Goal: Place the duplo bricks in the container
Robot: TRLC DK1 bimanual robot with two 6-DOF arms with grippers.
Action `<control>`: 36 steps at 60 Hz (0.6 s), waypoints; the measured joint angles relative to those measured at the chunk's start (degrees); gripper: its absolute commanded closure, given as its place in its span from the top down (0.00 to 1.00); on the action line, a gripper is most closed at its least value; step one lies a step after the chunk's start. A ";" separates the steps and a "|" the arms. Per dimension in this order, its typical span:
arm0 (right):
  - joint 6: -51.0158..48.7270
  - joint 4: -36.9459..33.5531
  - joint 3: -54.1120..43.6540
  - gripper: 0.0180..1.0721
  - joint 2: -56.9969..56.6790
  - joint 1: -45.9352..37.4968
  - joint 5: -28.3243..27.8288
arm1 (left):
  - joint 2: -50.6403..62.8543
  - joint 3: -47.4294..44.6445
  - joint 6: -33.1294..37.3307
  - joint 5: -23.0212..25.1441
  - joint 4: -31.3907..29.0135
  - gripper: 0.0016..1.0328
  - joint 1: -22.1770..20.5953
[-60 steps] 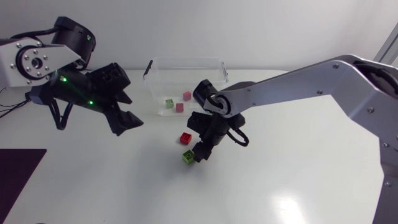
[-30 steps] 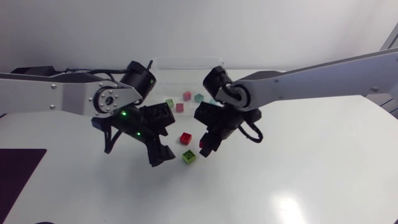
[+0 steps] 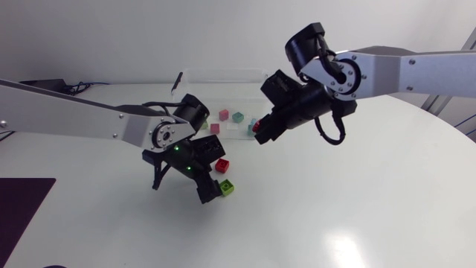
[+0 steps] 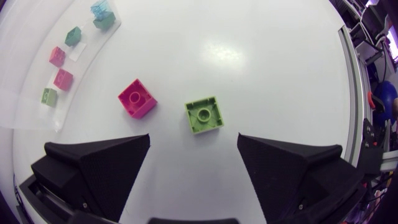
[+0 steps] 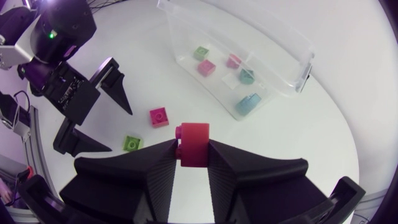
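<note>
Five bricks (image 5: 247,76) sit in the container (image 5: 280,81); my right claw (image 5: 193,155) pinches a red brick (image 5: 194,140), my left claw (image 4: 193,138) gapes wide at the green brick (image 4: 203,114); the pink brick (image 4: 137,98) waits.

Bricks (image 3: 224,115) in container (image 3: 223,73), two loose bricks (image 3: 222,165) on table (image 3: 335,208) before it

The white table (image 3: 357,193) fills about the lower two thirds of the head view. Its top is smooth and slightly glossy, its edge curves round at the right, and a soft patch of glare sits on its near part. 1 dark, purplish mat (image 3: 21,212) lies flat at the table's near left corner, cut off by the view's edge. The 2 wrist views look down on the same white top, and the left one catches a bright sheen on it.
</note>
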 measured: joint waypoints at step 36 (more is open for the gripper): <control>9.73 9.66 8.13 0.15 3.30 -5.38 -1.29 | 7.30 2.95 -4.13 -1.55 3.58 0.84 -2.73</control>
